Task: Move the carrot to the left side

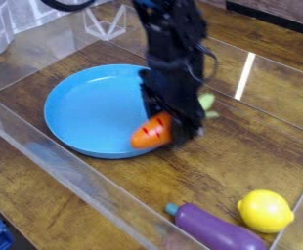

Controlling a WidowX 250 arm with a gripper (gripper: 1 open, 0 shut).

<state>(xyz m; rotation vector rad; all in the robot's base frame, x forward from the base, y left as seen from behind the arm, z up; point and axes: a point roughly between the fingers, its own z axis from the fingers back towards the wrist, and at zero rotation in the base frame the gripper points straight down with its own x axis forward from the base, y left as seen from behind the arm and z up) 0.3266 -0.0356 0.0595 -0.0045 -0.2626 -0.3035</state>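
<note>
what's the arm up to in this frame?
The black arm's gripper is closed on the small orange carrot and holds it over the right edge of the blue plate, its green leaves sticking out to the right. The yellow lemon and purple eggplant lie apart from it at the lower right of the wooden table. The carrot is mid-carry, not set down yet.
</note>
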